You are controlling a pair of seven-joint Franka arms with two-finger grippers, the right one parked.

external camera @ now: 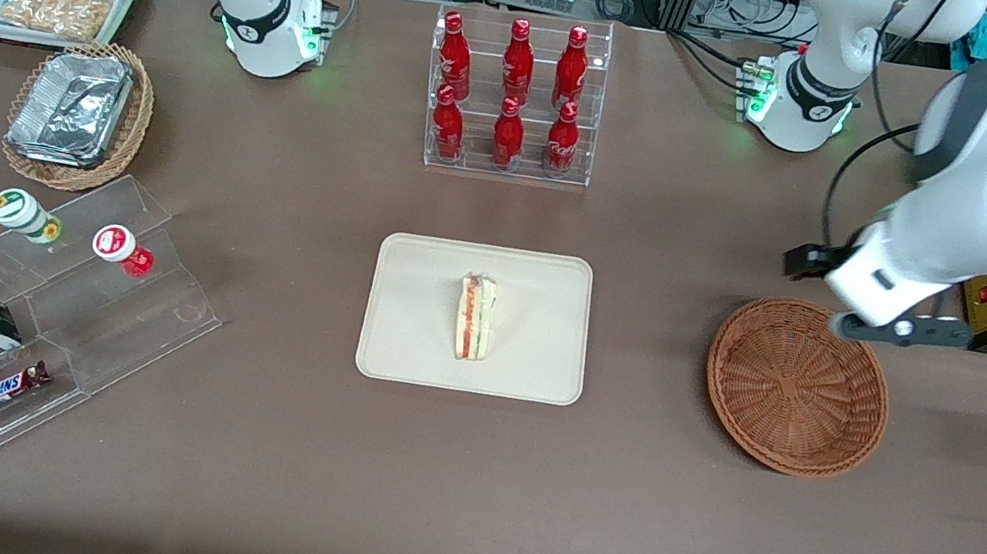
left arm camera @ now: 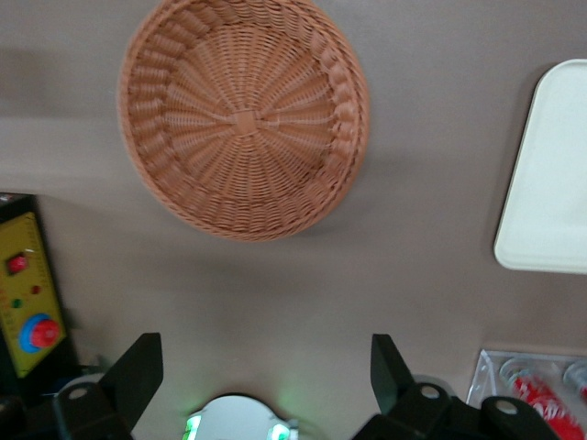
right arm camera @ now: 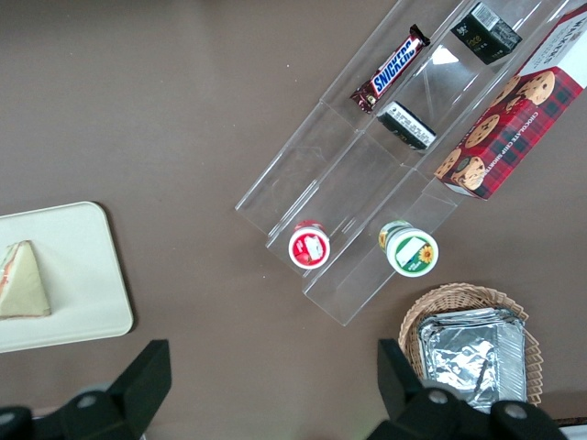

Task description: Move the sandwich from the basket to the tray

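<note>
With the triangular white-bread sandwich (external camera: 475,319) laid on the cream rectangular tray (external camera: 537,376) mid-table, the empty, spread-fingered gripper (left arm camera: 266,380) is best withdrawn straight upward above the reddish-brown wicker basket (external camera: 797,387).

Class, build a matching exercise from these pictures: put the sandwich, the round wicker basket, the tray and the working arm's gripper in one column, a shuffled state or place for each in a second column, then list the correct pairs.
Column one:
1. sandwich
2. basket
3. tray
4. gripper

Column two:
A. open, held above the table, close to the basket
B. empty, toward the working arm's end of the table
C. lying on the tray
D. cream rectangle in front of the bottle rack

Pairs: 1-C, 2-B, 3-D, 4-A
</note>
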